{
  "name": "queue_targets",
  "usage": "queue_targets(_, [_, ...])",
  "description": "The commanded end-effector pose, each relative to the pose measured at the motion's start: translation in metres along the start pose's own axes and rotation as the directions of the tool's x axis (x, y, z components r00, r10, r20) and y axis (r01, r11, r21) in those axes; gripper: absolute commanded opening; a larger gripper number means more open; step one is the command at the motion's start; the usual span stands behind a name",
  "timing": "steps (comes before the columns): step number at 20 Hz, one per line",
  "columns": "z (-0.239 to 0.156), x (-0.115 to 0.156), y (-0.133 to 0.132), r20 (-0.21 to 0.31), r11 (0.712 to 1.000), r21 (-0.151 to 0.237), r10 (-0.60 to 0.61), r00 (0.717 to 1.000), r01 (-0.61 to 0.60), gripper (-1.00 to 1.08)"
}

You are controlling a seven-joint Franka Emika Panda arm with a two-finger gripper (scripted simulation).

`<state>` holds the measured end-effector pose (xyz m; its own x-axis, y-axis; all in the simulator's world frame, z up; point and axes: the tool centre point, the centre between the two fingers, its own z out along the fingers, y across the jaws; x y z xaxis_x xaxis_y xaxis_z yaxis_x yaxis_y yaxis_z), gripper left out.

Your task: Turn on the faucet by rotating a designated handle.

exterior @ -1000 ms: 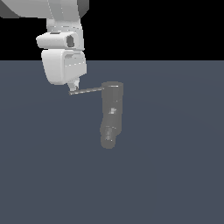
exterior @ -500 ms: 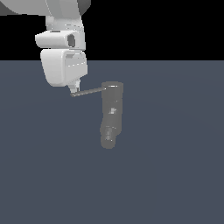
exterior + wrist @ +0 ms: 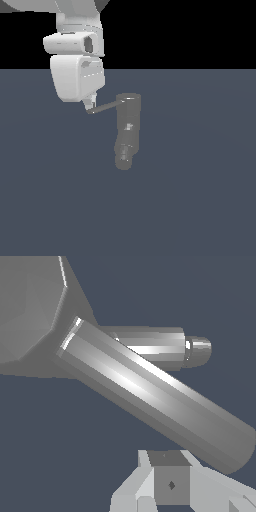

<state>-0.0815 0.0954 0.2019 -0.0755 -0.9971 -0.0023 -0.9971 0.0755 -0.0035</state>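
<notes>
The faucet point(image 3: 128, 131) is a dull gray, bent cylinder standing in the middle of the exterior view, with its rounded spout end low. In the wrist view its flat top point(image 3: 27, 306) and spout point(image 3: 199, 351) show. The handle point(image 3: 106, 107) is a thin gray rod sticking out from the faucet's top toward the exterior view's left. It fills the wrist view point(image 3: 150, 393) as a slanted bar. My gripper point(image 3: 90, 104) is at the rod's free end, touching or nearly touching it. Its fingers point(image 3: 170, 483) look closed together, beside the rod and not around it.
The white hand and arm point(image 3: 77, 75) hang above the handle's free end at the exterior view's upper left. A flat dark blue-gray floor point(image 3: 190, 200) lies around the faucet.
The hand has shifted slightly toward the exterior view's right. The handle's free end has moved a little with it. The faucet body has not moved.
</notes>
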Motion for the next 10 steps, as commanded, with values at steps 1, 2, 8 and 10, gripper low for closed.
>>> queue_targets(1, [0.0,0.01,0.006,-0.002,1.0,-0.002,0.007,1.0,-0.007,-1.0])
queue_targets(2, [0.0,0.012,0.008,-0.002,1.0,-0.002,0.007,1.0,-0.007,-1.0])
queue_targets(8, [0.0,0.025,0.022,-0.002,1.0,-0.003,0.006,1.0,-0.006,-1.0])
queue_targets(10, [0.0,0.029,0.027,-0.002,1.0,-0.003,0.006,1.0,-0.006,-1.0])
